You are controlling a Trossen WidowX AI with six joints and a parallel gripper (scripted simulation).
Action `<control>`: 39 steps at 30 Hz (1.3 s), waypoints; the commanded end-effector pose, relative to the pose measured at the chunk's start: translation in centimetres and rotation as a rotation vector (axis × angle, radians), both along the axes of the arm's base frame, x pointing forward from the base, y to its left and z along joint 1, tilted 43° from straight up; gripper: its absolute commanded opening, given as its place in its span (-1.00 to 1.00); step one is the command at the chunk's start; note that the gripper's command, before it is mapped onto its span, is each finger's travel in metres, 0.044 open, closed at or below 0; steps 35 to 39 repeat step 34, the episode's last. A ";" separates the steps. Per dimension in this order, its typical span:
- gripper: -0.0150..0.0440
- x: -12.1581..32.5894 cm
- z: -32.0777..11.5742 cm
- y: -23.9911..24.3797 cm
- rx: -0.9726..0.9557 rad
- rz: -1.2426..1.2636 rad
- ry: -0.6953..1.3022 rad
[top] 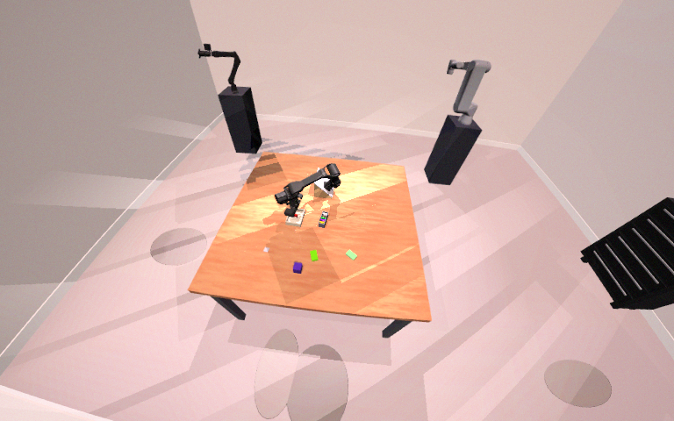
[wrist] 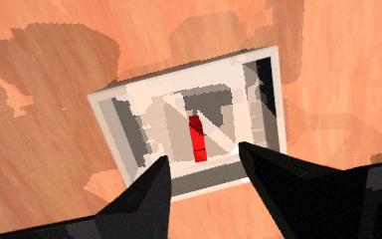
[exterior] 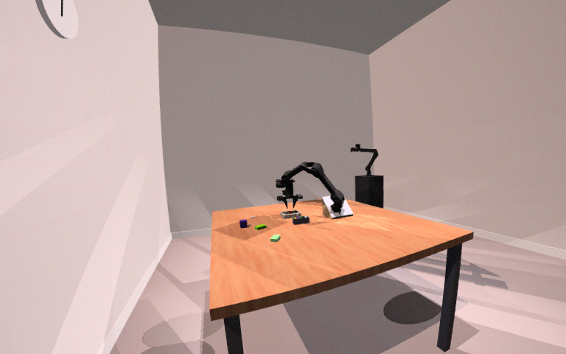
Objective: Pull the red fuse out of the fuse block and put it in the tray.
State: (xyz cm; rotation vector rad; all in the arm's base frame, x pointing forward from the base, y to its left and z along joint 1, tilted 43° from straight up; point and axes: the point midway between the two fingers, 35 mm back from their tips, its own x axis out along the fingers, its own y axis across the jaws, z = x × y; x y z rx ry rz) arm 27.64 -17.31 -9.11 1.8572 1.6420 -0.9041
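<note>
The red fuse (top: 296, 216) (exterior: 290, 212) (wrist: 197, 138) is within the tray's outline and looks inside the pale open tray (top: 294, 224) (exterior: 290, 216) (wrist: 114, 131). Whether it lies flat or leans is too small to tell. My gripper (exterior: 290, 207) (wrist: 203, 155) is open above the tray, its fingertips apart on either side of the fuse with visible gaps. In the top view the fingertips are partly hidden. The dark fuse block (top: 323, 224) (exterior: 300, 220) stands beside the tray with several coloured fuses in it, apart from the gripper.
A purple cube (top: 297, 267) (exterior: 243, 223), a lime block (top: 313, 255) (exterior: 260, 226) and a mint block (top: 351, 254) (exterior: 275, 237) lie on the table. A small pale piece (top: 266, 249) lies near its left side. A white sloped panel (exterior: 328, 203) stands by the arm's base.
</note>
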 end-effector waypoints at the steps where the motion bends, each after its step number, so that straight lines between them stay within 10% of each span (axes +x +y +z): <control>1: 0.58 0.0 0.0 0.0 -0.001 0.000 -0.001; 39: 0.63 -0.3 2.7 -2.3 0.005 -0.008 0.003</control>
